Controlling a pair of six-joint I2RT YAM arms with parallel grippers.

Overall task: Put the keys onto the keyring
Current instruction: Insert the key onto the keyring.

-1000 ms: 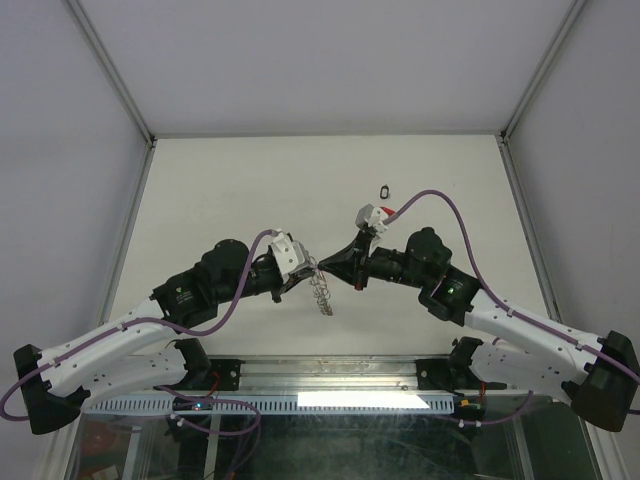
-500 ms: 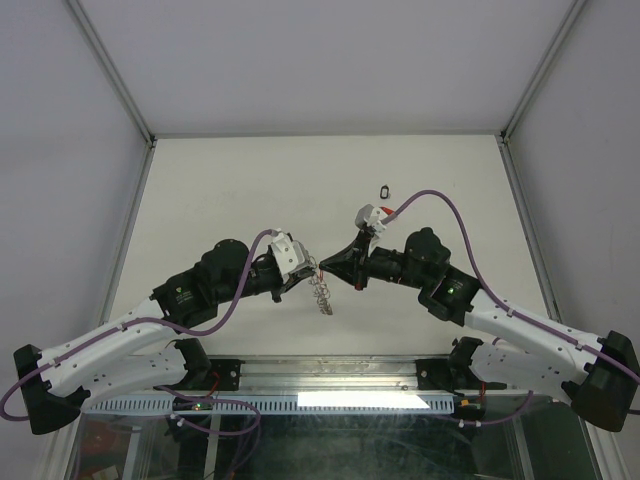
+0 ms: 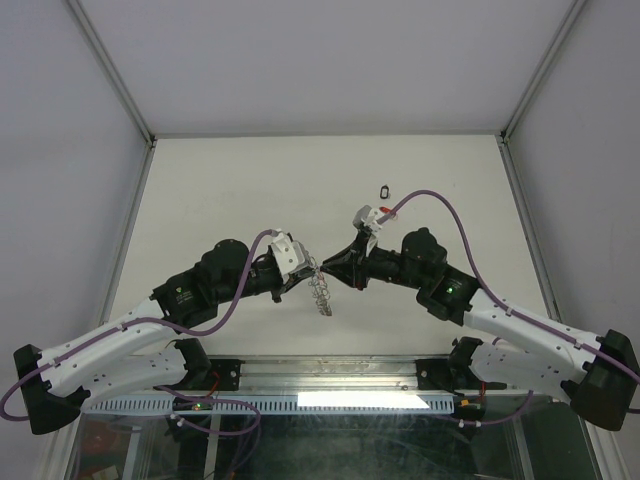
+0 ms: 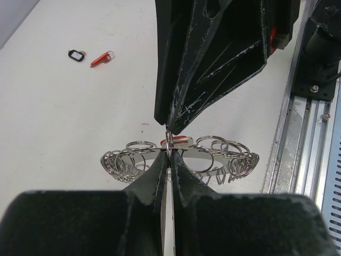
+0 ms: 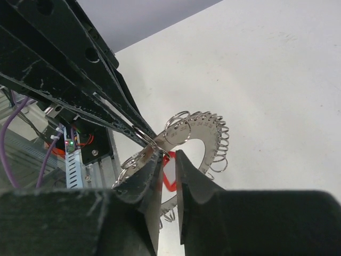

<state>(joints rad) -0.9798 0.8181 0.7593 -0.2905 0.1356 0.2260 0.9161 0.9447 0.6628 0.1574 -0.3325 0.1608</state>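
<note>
Grey metal keyring (image 5: 205, 130), mid-scene, clenched at its rim by left gripper (image 4: 169, 154); right gripper (image 5: 169, 156) meets it from the right, jaws slightly parted, red-tagged key (image 5: 169, 180) showing in the gap.

At 6 o'clock your left gripper (image 4: 170, 158) is pinched tight on the near edge of the keyring (image 4: 210, 156). The keyring lies level across the middle, its wire loops fanning toward 3 and 9 o'clock. From 12 o'clock the right gripper (image 4: 169, 126) points down, its tips at a small loop just above your left fingertips. A red tag (image 4: 180, 141) peeks out just behind that spot. Out at 10 o'clock, well apart, a black-tagged key (image 4: 77, 54) and a red-tagged key (image 4: 101, 57) lie side by side on the white table (image 4: 80, 117). A metal rail (image 4: 298, 133) runs along 3 o'clock.
</note>
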